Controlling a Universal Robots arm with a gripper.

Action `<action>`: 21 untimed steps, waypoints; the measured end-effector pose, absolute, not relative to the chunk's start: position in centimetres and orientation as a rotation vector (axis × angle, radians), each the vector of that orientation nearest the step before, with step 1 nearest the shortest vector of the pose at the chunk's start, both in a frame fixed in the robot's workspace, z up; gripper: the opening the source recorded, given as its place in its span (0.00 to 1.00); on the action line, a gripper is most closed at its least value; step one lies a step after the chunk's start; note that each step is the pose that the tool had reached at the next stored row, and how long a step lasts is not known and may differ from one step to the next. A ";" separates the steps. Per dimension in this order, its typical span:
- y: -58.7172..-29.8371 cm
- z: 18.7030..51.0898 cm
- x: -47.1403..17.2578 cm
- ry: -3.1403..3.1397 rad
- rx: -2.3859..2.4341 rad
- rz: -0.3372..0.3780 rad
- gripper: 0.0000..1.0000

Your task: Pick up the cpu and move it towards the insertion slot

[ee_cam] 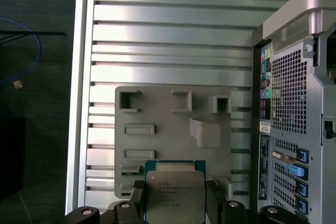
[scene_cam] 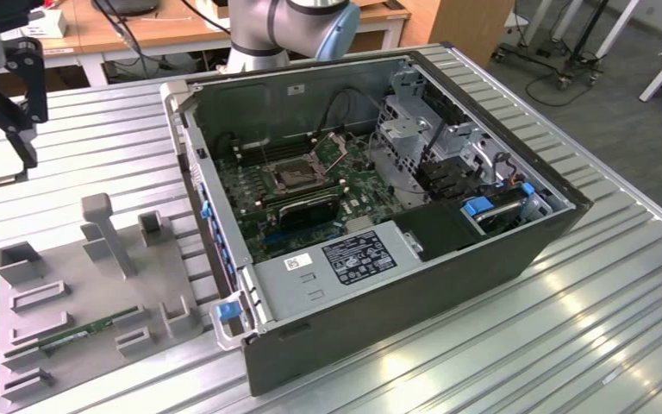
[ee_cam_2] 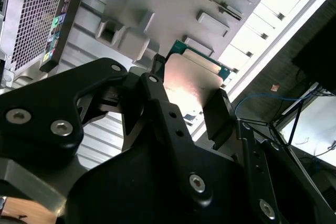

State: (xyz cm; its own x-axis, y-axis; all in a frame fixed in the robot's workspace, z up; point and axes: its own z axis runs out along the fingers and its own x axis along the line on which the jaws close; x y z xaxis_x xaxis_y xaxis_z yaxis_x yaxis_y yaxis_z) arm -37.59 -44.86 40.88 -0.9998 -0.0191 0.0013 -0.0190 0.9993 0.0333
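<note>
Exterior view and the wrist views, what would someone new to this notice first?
Probably the open computer case lying on the slatted metal table, its green board and the insertion slot exposed in the exterior view. Next, the cpu, silvery top up, clamped between the black fingers of the gripper in both wrist views. Below it sits the grey holder tray, beside the case.

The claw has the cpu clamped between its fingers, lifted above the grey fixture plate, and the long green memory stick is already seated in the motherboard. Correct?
Not quite. The claw does grip the cpu above the grey fixture plate, as both wrist views show. But in the exterior view the memory stick lies on the fixture plate, outside the computer case, not in the motherboard.
</note>
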 end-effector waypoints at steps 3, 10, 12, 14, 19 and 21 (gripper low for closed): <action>-44.9 40.9 -37.1 -3.139 0.030 -0.052 0.54; -44.8 40.9 -36.0 -3.139 0.030 -0.052 0.54; -44.8 40.9 -35.7 -3.139 0.030 -0.052 0.54; -44.8 40.9 -35.5 -3.139 0.030 -0.052 0.54; -44.8 40.9 -34.6 -3.139 0.030 -0.052 0.54; -44.8 40.9 -34.1 -3.139 0.030 -0.052 0.54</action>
